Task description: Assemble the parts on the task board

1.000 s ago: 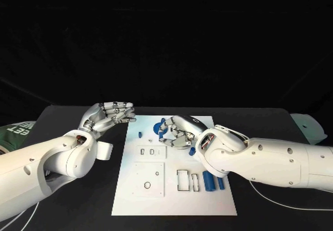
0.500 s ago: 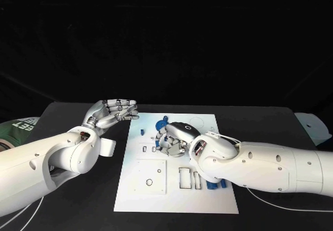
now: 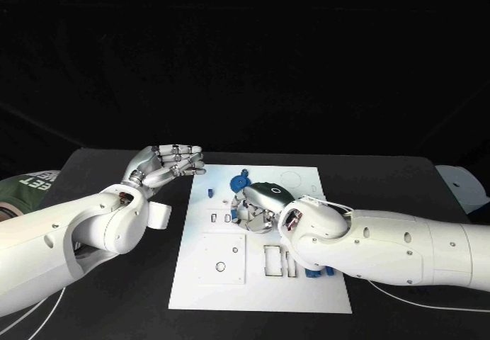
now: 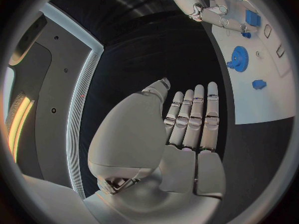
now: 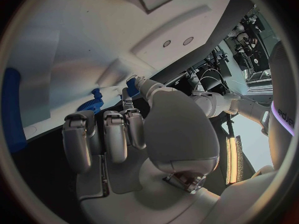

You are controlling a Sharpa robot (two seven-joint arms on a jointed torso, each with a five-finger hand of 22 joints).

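Observation:
The white task board [image 3: 219, 283] lies in the middle of the table. A blue gear [image 3: 239, 183] [image 4: 238, 59] [image 5: 93, 106] stands near its far edge, with a small blue piece [image 3: 207, 192] [image 4: 259, 84] to its left. Blue cylinders [image 3: 311, 273] lie at the board's right side. My right hand [image 3: 255, 205] [image 4: 206, 5] hangs low over the board just in front of the gear, fingers curled down. Its thumb tip is at a small blue piece [image 5: 132, 86]; a grip is unclear. My left hand [image 3: 168, 164] [image 4: 190, 119] hovers off the board's far left corner, fingers stretched out, holding nothing.
A green object [image 3: 25, 185] lies at the table's left edge and a pale one [image 3: 471, 185] at its right edge. Rectangular and oval cut-outs [image 3: 219, 268] mark the board's near half. My right forearm [image 3: 388, 244] covers the board's right edge.
My right hand has turned its back upward and sunk a little to the left over the board. My left hand has stayed still.

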